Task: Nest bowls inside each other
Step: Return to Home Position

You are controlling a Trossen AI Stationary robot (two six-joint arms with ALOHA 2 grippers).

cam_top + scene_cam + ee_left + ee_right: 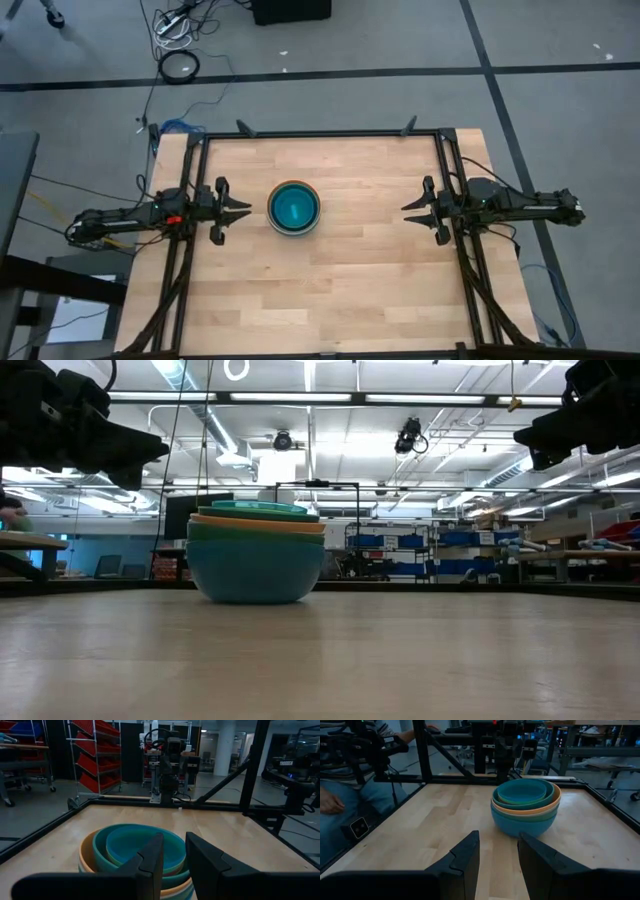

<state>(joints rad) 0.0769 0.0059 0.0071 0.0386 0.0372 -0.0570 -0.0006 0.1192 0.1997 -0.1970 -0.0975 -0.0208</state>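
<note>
the nested bowls [294,207] sit as one stack on the table [350,290], a little left of centre, teal innermost and light blue outermost. i judge them light, stiff, slick plastic, best pinched at the rim, since a push could slide the whole stack. the left gripper [243,210] hangs just beside them and the right gripper [408,211] well apart. both have their fingers slightly parted, holding and touching nothing.

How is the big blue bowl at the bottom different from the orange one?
The blue bowl sits on the table, outermost; the orange bowl nests inside, off the table. The blue bowl's rounded side shows; the orange bowl shows only a rim. Both are round, upright, in one stack.
</note>
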